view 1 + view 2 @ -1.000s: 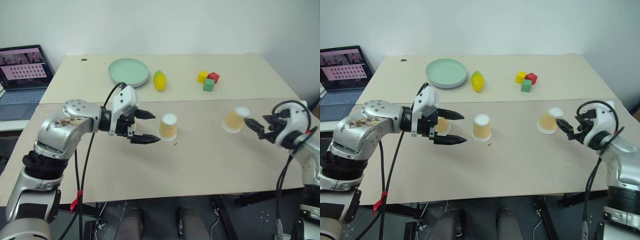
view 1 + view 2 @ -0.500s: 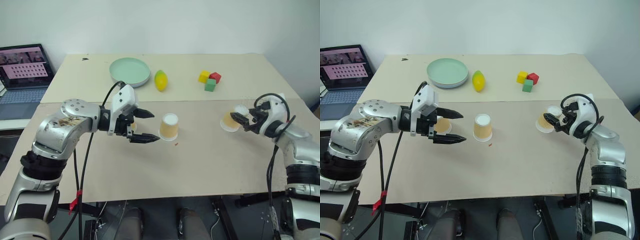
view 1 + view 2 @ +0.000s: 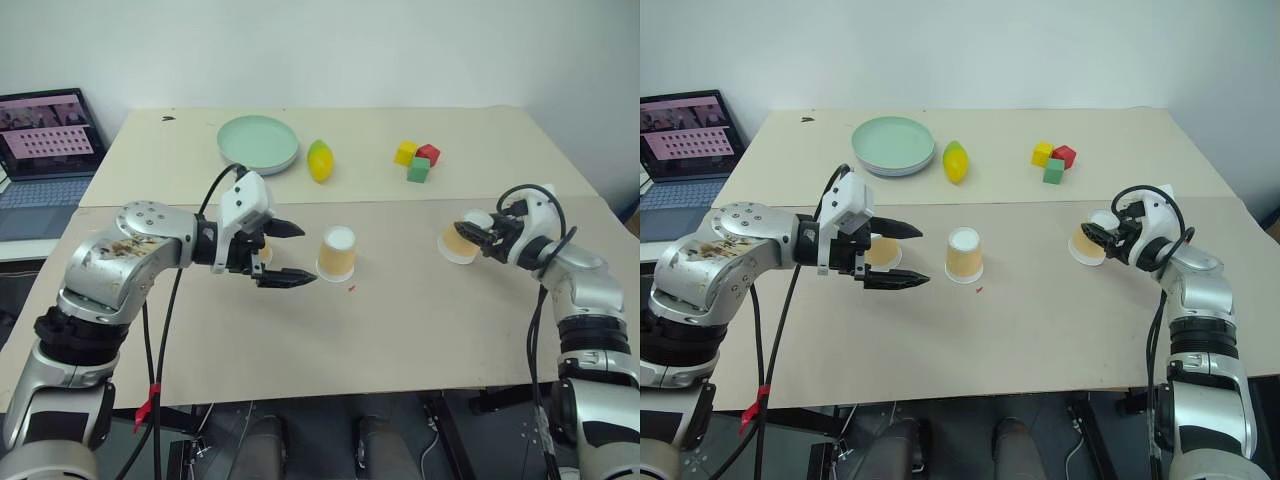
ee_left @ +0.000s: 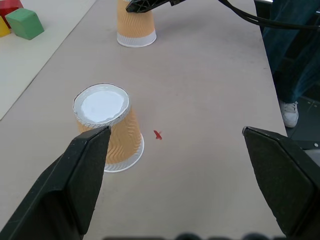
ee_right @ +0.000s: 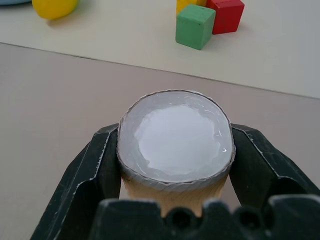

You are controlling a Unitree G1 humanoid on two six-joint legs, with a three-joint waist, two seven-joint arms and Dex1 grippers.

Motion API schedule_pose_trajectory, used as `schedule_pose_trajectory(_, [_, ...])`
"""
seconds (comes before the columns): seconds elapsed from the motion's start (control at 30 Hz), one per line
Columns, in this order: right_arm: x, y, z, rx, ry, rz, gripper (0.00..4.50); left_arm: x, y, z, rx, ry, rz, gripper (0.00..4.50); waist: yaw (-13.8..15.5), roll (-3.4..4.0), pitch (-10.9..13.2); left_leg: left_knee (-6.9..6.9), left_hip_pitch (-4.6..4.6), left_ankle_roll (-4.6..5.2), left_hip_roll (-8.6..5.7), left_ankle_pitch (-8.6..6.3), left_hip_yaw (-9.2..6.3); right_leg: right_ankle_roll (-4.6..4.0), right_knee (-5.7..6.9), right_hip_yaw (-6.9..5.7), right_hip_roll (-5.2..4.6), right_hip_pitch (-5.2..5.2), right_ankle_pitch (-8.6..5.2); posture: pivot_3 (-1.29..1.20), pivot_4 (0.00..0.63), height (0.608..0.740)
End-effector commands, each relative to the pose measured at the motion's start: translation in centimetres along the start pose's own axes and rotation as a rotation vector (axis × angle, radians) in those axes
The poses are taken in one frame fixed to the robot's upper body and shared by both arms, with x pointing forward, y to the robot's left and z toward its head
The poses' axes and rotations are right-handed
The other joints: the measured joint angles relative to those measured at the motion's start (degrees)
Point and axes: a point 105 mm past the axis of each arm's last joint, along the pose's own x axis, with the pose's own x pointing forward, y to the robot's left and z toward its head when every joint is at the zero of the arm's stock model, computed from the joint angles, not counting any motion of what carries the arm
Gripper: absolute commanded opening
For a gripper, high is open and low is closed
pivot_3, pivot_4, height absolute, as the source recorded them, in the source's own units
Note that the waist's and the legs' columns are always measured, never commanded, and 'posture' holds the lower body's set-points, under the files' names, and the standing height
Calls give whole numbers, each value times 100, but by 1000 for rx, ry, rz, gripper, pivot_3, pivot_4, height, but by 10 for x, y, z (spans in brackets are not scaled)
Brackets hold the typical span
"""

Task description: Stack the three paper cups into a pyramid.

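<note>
My right gripper (image 5: 175, 165) clamps an upside-down paper cup (image 3: 458, 243) at right of frame. My left gripper (image 3: 285, 254) stands fully open, empty, beside the centre cup (image 3: 337, 254). A third cup (image 3: 883, 250) sits behind its fingers.
</note>
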Motion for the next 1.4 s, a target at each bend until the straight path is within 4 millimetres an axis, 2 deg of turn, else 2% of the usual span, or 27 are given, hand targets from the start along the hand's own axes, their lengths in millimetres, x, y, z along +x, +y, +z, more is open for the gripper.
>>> schedule_pose_trajectory(0.03, [-12, 27, 47, -115, -82, 142, 2737, -5, -2, 10, 37, -22, 7, 4500, -6, 4, 2, -1, -1, 0, 0, 0, 0, 0, 2, 0, 0, -3, 0, 0, 150, 739])
schedule_pose_trajectory(0.13, [-26, 69, 63, -186, -73, 344, 2737, -5, -2, 10, 37, -19, 8, 4500, 7, 21, 14, -3, -2, 0, 1, 0, -2, 0, 4, 0, 0, -5, 0, 0, 150, 739])
schedule_pose_trajectory(0.3, [-30, 104, 58, -223, -19, 458, 2737, -2, -1, 10, 40, -26, 2, 4500, 24, 20, 13, -1, 4, 0, 7, 0, -2, 14, 4, -3, 6, 2, -10, 0, 150, 739])
schedule_pose_trajectory(0.4, [-25, 117, 50, -215, -3, 487, 2737, -1, -1, 11, 43, -29, 2, 4500, 25, 19, 13, 0, 2, -1, 6, 0, -1, 13, 4, -3, 4, 0, -9, 0, 150, 739])
schedule_pose_trajectory(0.6, [-10, 127, 34, -198, 20, 501, 2737, -2, -1, 10, 46, -28, 6, 4500, 25, 19, 14, -1, -2, -1, 6, 0, -1, 8, 3, -3, 5, -5, -8, 0, 150, 739])
schedule_pose_trajectory(0.83, [8, 136, 35, -137, -19, 515, 2737, -4, 1, 9, 56, -21, 31, 4500, 11, 19, 14, -1, 0, -1, 7, 0, -1, 8, 4, -3, 7, -4, -8, 0, 150, 739])
schedule_pose_trajectory(1.03, [20, 133, 35, -148, -24, 498, 2737, -6, 0, 9, 55, -15, 42, 4500, 19, 20, 14, -2, -1, -1, 7, 0, -1, 1, 4, -3, 7, -5, -4, 0, 150, 739])
schedule_pose_trajectory(1.33, [26, 134, 35, -141, -27, 498, 2737, -7, 1, 10, 54, -13, 53, 4500, 21, 20, 14, -2, 0, -1, 8, 0, -2, 0, 5, -4, 8, -5, -4, 0, 150, 739])
schedule_pose_trajectory(1.4, [25, 134, 34, -135, -26, 498, 3752, -7, 1, 9, 54, -13, 54, 4500, 21, 20, 14, -2, 0, -1, 8, -1, -2, 1, 5, -4, 8, -5, -4, 0, 150, 739])
